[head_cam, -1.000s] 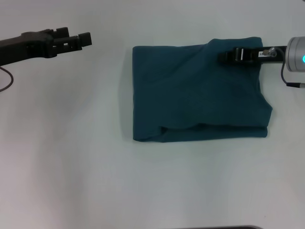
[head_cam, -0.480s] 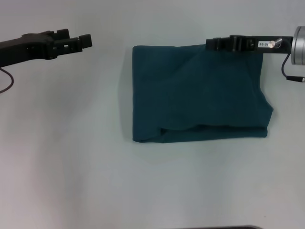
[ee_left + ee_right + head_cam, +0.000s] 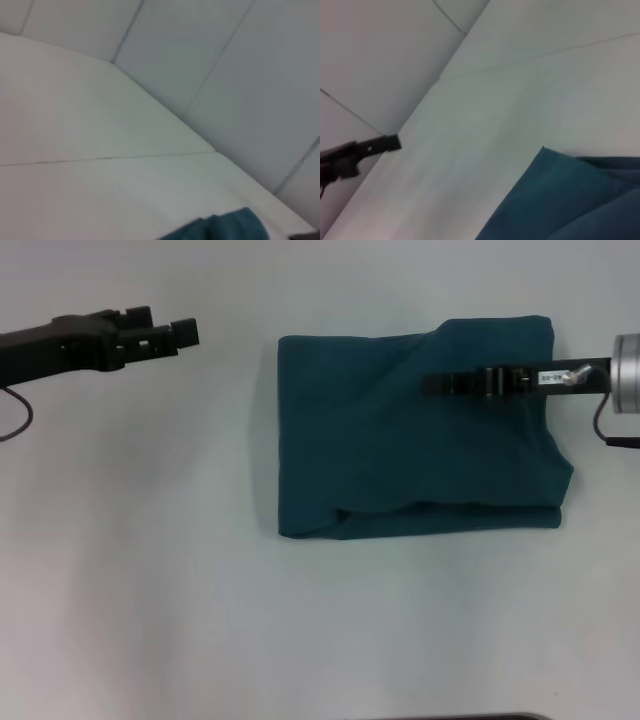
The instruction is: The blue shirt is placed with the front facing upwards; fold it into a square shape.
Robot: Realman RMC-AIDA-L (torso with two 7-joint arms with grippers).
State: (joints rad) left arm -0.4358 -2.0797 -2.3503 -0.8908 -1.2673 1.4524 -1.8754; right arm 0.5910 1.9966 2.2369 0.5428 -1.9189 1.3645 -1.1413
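Observation:
The blue shirt (image 3: 400,460) lies folded into a rough rectangle on the white table, its plain teal side up, with a thick fold along its near edge. No print shows. My right gripper (image 3: 436,385) reaches in from the right, low over the shirt's far half and seen edge-on. My left gripper (image 3: 168,326) hangs open over bare table to the left of the shirt, holding nothing. A corner of the shirt (image 3: 570,200) shows in the right wrist view, with the left gripper (image 3: 385,143) far off. The left wrist view catches only a bit of the shirt (image 3: 225,227).
The white table (image 3: 150,560) spreads wide to the left of and in front of the shirt. A dark cable (image 3: 15,420) loops under the left arm. A grey wall (image 3: 225,75) rises behind the table.
My right gripper came off the shirt's far edge and now reaches further left over the cloth. The shirt's far right corner has barely moved. The left gripper barely shifted.

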